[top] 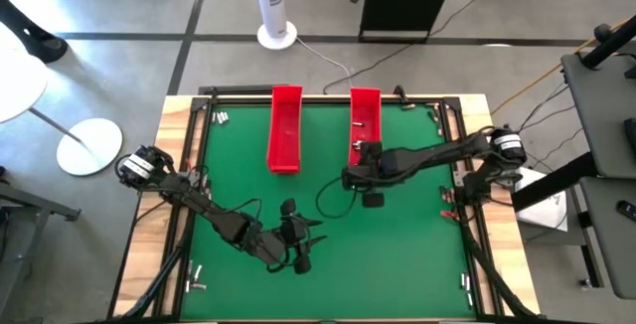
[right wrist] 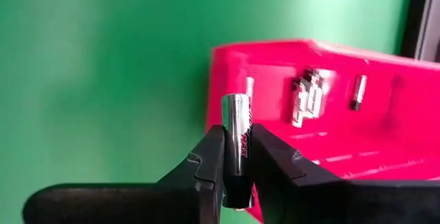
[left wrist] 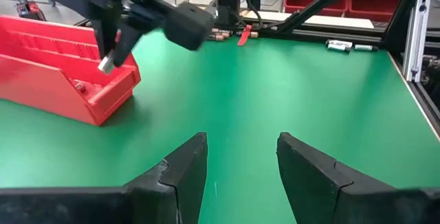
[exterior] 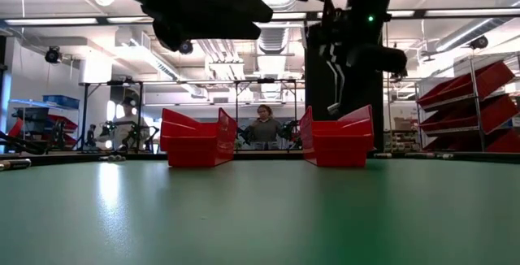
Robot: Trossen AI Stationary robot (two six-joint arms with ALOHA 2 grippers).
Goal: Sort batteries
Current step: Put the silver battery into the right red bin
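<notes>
Now the right gripper [right wrist: 237, 157] is clenched on one silvery battery [right wrist: 237, 124], holding it upright just above the near end of the right red tray [top: 365, 115], where some other batteries [right wrist: 307, 95] already lie. Meanwhile the left gripper [left wrist: 240, 159] hangs over the green table [top: 397, 244], its fingers released and holding nothing.

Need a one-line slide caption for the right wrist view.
Right gripper shut on a battery above the red tray.
</notes>
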